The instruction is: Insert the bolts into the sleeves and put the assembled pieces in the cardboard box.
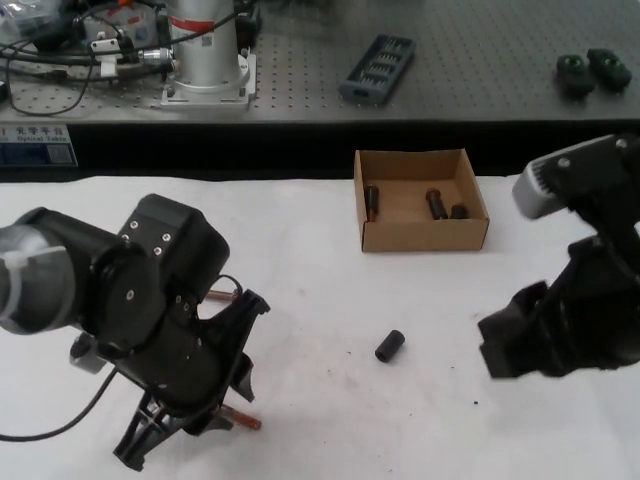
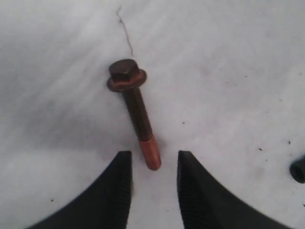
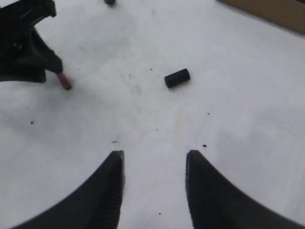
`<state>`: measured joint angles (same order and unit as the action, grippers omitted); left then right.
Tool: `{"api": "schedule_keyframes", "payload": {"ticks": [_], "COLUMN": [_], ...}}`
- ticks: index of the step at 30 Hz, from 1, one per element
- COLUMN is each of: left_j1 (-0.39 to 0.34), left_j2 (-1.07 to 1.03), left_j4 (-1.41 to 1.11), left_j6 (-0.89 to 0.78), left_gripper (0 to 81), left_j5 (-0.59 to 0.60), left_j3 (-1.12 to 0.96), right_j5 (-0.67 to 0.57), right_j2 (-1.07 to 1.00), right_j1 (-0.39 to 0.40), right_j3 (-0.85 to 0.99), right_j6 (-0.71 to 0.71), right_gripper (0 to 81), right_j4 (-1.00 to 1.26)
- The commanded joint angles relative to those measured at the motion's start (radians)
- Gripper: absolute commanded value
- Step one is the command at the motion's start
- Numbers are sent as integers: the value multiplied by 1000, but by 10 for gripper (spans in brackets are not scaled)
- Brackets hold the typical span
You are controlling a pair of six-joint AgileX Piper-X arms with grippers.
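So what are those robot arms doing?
The left gripper is open over a bolt lying on the white table, not holding it yet. The right gripper is open too, with a loose sleeve on the table ahead. A few dark pieces already sit in the cardboard box.
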<state>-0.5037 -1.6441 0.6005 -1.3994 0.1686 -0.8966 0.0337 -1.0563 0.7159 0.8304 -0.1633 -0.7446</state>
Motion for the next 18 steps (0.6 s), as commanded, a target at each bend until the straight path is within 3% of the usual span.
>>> {"api": "schedule_keyframes", "payload": {"ticks": [1,7,12,18], "left_j1": [3,48,92,94], "left_j2": [-2,-2,-2,-25], "left_j4": [7,59,50,42], "left_j6": [-44,-44,-30,14], "left_gripper": [243,243,243,243], "left_j5": [-36,-66,-66,-14], "left_j3": [-10,-10,-10,-10], "right_j5": [-34,-121,-141,-150], "right_j2": [-8,-8,-8,-8], "right_j1": [-26,-79,-80,-80], "right_j3": [-11,-104,-158,-166], "right_j6": [-1,-1,-20,-24], "right_gripper": [313,313,313,313], "right_j4": [25,76,86,144]}}
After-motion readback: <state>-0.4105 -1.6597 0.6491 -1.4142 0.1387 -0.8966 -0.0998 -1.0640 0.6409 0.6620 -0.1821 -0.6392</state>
